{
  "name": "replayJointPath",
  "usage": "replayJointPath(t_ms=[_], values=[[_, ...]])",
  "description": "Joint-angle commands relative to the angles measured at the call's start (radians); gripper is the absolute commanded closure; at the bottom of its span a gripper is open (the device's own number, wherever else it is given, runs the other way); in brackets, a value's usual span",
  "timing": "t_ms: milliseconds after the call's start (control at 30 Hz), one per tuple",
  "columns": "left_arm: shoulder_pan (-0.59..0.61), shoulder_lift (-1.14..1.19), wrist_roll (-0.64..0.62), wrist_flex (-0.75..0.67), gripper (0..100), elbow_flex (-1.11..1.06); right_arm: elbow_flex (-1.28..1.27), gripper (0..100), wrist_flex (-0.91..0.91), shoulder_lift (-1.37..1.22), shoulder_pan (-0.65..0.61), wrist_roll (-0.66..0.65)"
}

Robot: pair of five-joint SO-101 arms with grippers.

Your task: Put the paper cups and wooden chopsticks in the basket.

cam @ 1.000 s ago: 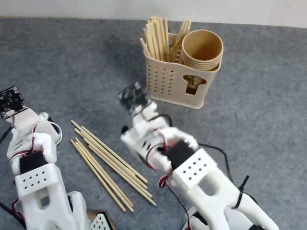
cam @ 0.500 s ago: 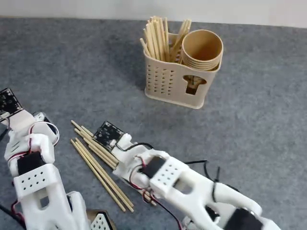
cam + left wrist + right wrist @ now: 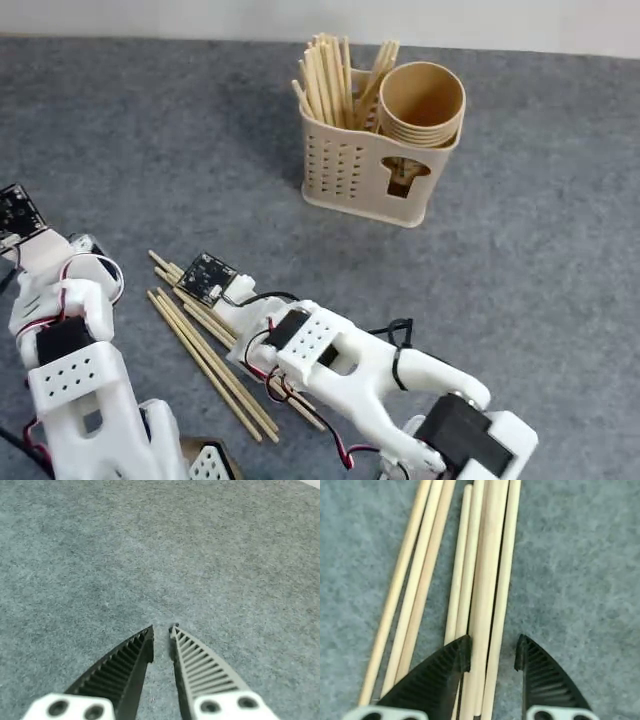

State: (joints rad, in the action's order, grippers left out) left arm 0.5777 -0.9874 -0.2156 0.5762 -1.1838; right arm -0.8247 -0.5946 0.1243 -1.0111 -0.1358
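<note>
The right gripper (image 3: 492, 654) is open by a narrow gap, about wide enough for the few sticks that run between its two fingers. It is not closed on them, and I cannot tell whether the fingertips (image 3: 462, 652) touch the wood or the table (image 3: 520, 230). The left gripper (image 3: 161, 630) has its fingers only a slit apart, with nothing between them and grey table surface beyond its tips.

The right wrist view shows the loose chopsticks (image 3: 470, 580) close up. They lie side by side, nearly parallel, and run straight away from the gripper, with two or three framed by the fingers and the others just beside. The high view gives the wider layout. The right arm (image 3: 320, 350) is bent down over the loose chopsticks (image 3: 215, 345), hiding its own fingers. The left arm (image 3: 60, 330) stands farther from the basket (image 3: 350, 170) than the right arm does.

The loose chopsticks lie flat on the table, well apart from the basket, on the side where the arms stand. Their long axis runs roughly crosswise to the line toward the basket, so neither end points at it.

In the basket, the standing chopsticks (image 3: 325, 75) fill one compartment, upright and slightly fanned. The paper cups (image 3: 422, 100) sit nested in the compartment beside them, mouths up.
</note>
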Motion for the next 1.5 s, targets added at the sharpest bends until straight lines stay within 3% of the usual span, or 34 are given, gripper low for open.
replayJointPath(t_ms=[0, 100, 300, 733, 1133, 1467], values=[[0.01, -0.019, -0.018, -0.02, 92, 0.015, 0.041, 84.7, 0.012, -0.018, -0.004, -0.012], [0.01, -0.019, -0.018, -0.02, 92, 0.015, 0.07, 85.1, 0.002, -0.044, -0.001, -0.012], [0.01, -0.019, -0.018, -0.02, 92, 0.013, 0.157, 95.8, -0.081, -0.065, 0.067, -0.014], [0.01, -0.019, -0.018, -0.02, 92, 0.013, 0.183, 99.5, -0.145, -0.054, 0.154, -0.089], [0.01, -0.019, -0.018, -0.02, 92, 0.013, 0.059, 99.5, -0.139, 0.32, 0.197, -0.091], [0.008, -0.019, -0.018, -0.02, 92, 0.013, 0.045, 99.4, -0.139, 0.47, 0.237, -0.083]])
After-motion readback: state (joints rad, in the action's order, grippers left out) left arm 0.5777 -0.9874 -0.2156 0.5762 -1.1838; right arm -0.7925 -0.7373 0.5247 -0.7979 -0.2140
